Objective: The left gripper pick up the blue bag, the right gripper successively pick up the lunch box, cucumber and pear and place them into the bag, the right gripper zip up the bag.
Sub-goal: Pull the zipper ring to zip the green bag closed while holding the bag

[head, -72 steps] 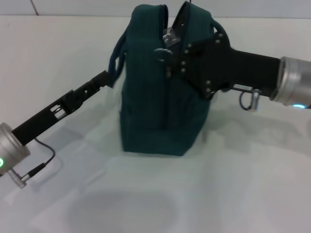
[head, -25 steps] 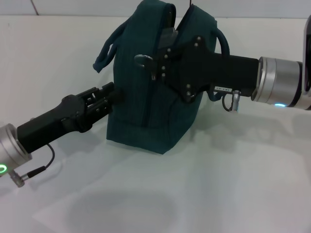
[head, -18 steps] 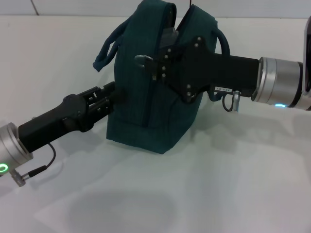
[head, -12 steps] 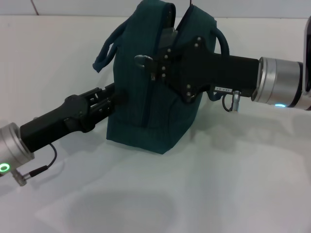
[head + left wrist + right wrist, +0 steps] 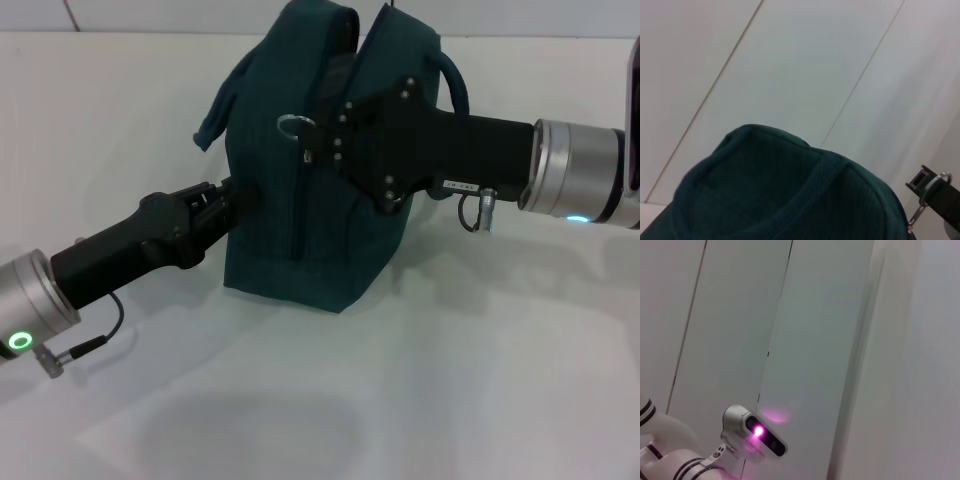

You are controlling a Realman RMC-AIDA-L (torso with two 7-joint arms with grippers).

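The blue bag (image 5: 300,230) stands upright on the white table, leaning a little; its top also shows in the left wrist view (image 5: 790,200). My right gripper (image 5: 308,146) reaches in from the right at the bag's upper front and is shut on the ring zip pull (image 5: 290,125), which also shows in the left wrist view (image 5: 936,181). The top seam is still open above the zip pull. My left gripper (image 5: 222,198) rests against the bag's left side, below the loose left handle (image 5: 213,115). The lunch box, cucumber and pear are hidden.
The white table (image 5: 450,380) spreads around the bag. A plug and cable loop (image 5: 478,210) hang under my right wrist. The right wrist view shows only wall panels and a white robot part with a pink light (image 5: 756,432).
My left gripper has begun to close against the bag's side. My right gripper has drawn the zip pull leftward, and the silver inside no longer shows.
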